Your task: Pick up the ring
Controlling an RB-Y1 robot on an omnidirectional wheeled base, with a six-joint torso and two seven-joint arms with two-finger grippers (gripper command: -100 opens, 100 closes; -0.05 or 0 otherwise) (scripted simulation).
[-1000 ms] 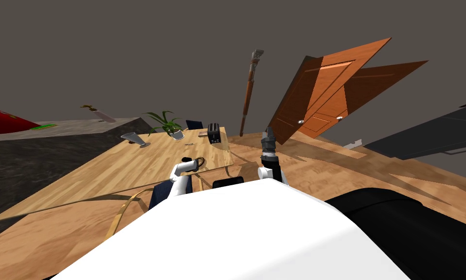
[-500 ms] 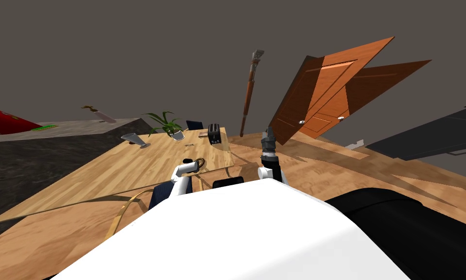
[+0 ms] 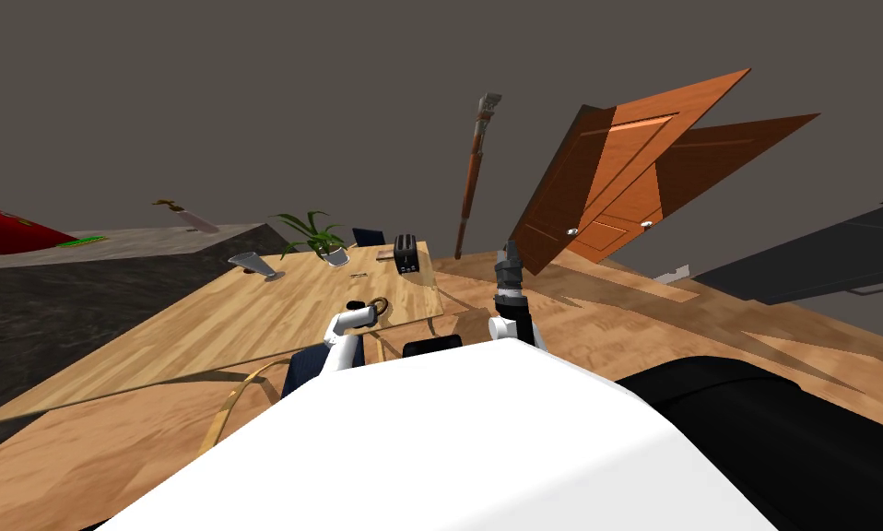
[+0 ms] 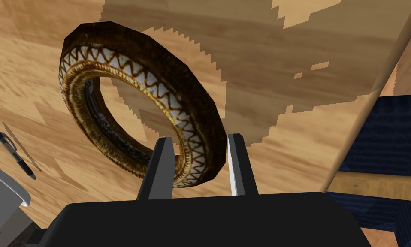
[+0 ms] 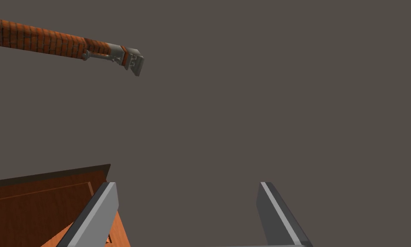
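The ring (image 4: 157, 92) is a broad dark brown band with a white and gold zigzag pattern. It stands tilted on the wooden table (image 3: 246, 313), close to the near edge. My left gripper (image 4: 199, 138) is shut on the ring's lower rim, with one finger inside the hole and the other pressing the outer face. In the head view the ring (image 3: 380, 304) sits at the tip of the left gripper (image 3: 375, 310). My right gripper (image 3: 510, 249) is raised beside the table, and its fingers (image 5: 101, 206) stand wide open with nothing between them.
A black pen (image 4: 15, 154) lies near the ring. Farther back on the table are a toaster (image 3: 406, 252), a potted plant (image 3: 315, 235) and a tipped grey glass (image 3: 257, 265). A dark blue chair (image 3: 306, 369) sits under the near edge. Orange doors (image 3: 615, 184) stand to the right.
The head view has shifted very slightly. My left hand stays at the ring by the table's edge, and the right arm holds still.
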